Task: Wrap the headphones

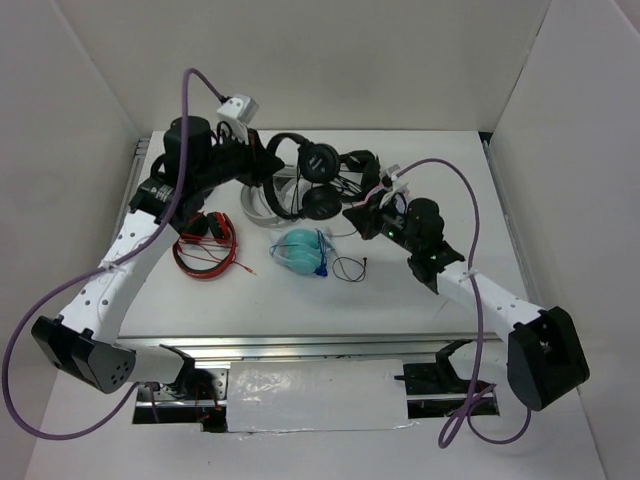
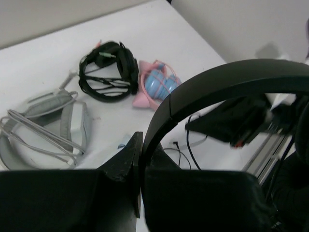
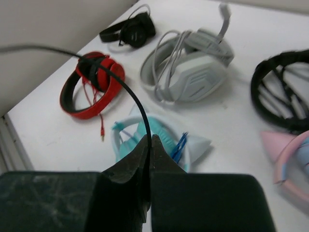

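On the white bench (image 1: 430, 300), the left gripper (image 2: 141, 147) was stretched toward the back middle. Its jaws were pressed together on the thin black headband (image 2: 217, 82) of the headphones (image 1: 320, 162). The headband arched out of the jaws, up and across the left wrist view. The right gripper (image 3: 149, 145) sat just right of the headphones. Its jaws were pinched tight on the thin black cable (image 3: 126, 92), which rose from them in a curve. Seen from overhead, the headphones hung in the air over a white headset (image 1: 262, 203). Their two round black earcups (image 1: 319, 204) were close together, flat faces toward the camera.
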Motion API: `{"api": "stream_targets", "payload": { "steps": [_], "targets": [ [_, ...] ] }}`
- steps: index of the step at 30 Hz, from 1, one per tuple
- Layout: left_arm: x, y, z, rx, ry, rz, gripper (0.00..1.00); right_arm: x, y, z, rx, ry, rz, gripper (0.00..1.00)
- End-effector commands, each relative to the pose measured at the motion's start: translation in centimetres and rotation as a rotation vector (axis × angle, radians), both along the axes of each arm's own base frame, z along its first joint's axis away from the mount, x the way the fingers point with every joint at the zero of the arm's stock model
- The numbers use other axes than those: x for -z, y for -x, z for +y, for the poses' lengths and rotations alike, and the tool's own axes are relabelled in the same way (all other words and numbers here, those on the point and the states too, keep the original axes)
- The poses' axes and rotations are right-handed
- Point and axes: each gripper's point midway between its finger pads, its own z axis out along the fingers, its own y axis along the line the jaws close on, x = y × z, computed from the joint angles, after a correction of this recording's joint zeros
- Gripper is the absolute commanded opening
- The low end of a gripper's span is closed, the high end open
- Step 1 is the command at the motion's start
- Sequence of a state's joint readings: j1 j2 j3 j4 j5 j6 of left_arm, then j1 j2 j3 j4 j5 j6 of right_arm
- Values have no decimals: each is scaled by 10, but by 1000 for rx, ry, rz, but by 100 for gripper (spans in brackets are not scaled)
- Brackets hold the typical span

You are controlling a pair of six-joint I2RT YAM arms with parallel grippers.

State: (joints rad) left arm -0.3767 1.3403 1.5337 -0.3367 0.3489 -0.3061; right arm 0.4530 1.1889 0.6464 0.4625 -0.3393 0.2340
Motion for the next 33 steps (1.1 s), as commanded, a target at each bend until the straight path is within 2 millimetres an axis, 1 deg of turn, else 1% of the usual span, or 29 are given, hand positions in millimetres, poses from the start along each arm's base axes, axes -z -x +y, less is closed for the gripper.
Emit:
{"api": "stream_targets", "payload": {
  "steps": [1, 2, 3, 4, 5, 6, 7, 8, 9, 10, 11, 13, 14, 15, 17, 19, 20, 21, 22, 23, 24, 25, 26, 28, 29, 30, 31, 32, 33],
  "targets": [
    [-11, 18, -10, 80, -76, -158, 0, -55, -14, -6, -10, 16, -116, 0],
    [4, 21, -16, 87, -107, -139, 0, -51, -20, -16, 14, 60, -102, 0],
    [13, 18, -13, 52, -135, -130, 0, -69, -25, -20, 33, 64, -132, 0],
    [24, 16, -15, 50, -169, -127, 0, -75, -30, -26, 54, 80, -135, 0],
    [38, 21, -22, 70, -192, -108, 0, -79, -33, -30, 70, 96, -136, 0],
    [44, 19, -24, 55, -204, -103, 0, -81, -36, -36, 90, 117, -132, 0],
    [55, 14, -23, 28, -242, -93, 0, -97, -39, -39, 110, 120, -162, 0],
    [65, 17, -30, 48, -266, -82, 0, -99, -42, -42, 119, 135, -166, 0],
    [72, 17, -33, 47, -285, -76, 0, -110, -44, -44, 125, 152, -174, 0],
    [83, 13, -33, 34, -327, -71, 0, -114, -46, -45, 132, 160, -172, 0],
    [91, 15, -38, 35, -351, -62, 0, -115, -46, -47, 130, 190, -169, 0],
    [111, 8, -38, -10, -422, -38, 0, -125, -48, -48, 132, 203, -154, 0],
    [116, 5, -36, -40, -447, -30, 0, -117, -45, -47, 118, 223, -109, 0],
    [128, -1, -35, -72, -474, -2, 0, -126, -45, -46, 114, 216, -112, 0],
    [137, -8, -30, -119, -519, 19, 0, -121, -36, -38, 75, 213, -73, 0],
    [157, -20, -28, -183, -578, 66, 0, -121, -25, -29, 47, 217, -58, 0],
    [152, -22, -24, -211, -587, 57, 0, -120, -22, -26, 42, 223, -51, 0],
    [159, -28, -24, -243, -597, 76, 0, -121, -21, -26, 47, 230, -43, 1],
    [156, -33, -18, -291, -620, 82, 0, -116, -12, -18, 28, 225, 6, 1],
    [162, -40, -16, -332, -641, 98, 0, -119, -12, -16, 35, 225, 21, 1],
    [153, -45, -15, -379, -616, 102, 0, -117, -9, -13, 33, 221, 49, 2],
    [156, -46, -11, -399, -630, 117, 0, -107, -4, -11, 21, 229, 107, 1],
    [157, -50, -9, -439, -630, 123, 0, -104, 0, -2, -2, 235, 132, 1],
    [154, -52, -6, -470, -622, 125, 0, -87, 7, -1, 8, 269, 221, 1],
    [149, -54, -2, -505, -608, 114, 0, -83, 10, 6, 1, 287, 244, 1],
    [147, -54, 1, -520, -610, 109, 0, -78, 7, 1, 40, 311, 264, 1],
    [145, -54, 4, -535, -611, 105, 0, -66, 10, -1, 53, 350, 317, 1],
    [142, -54, 10, -555, -624, 97, 0, -68, 11, -1, 71, 363, 319, 1],
    [137, -53, 11, -563, -623, 89, 0, -64, 5, -11, 143, 400, 326, 0]
  ]
}}
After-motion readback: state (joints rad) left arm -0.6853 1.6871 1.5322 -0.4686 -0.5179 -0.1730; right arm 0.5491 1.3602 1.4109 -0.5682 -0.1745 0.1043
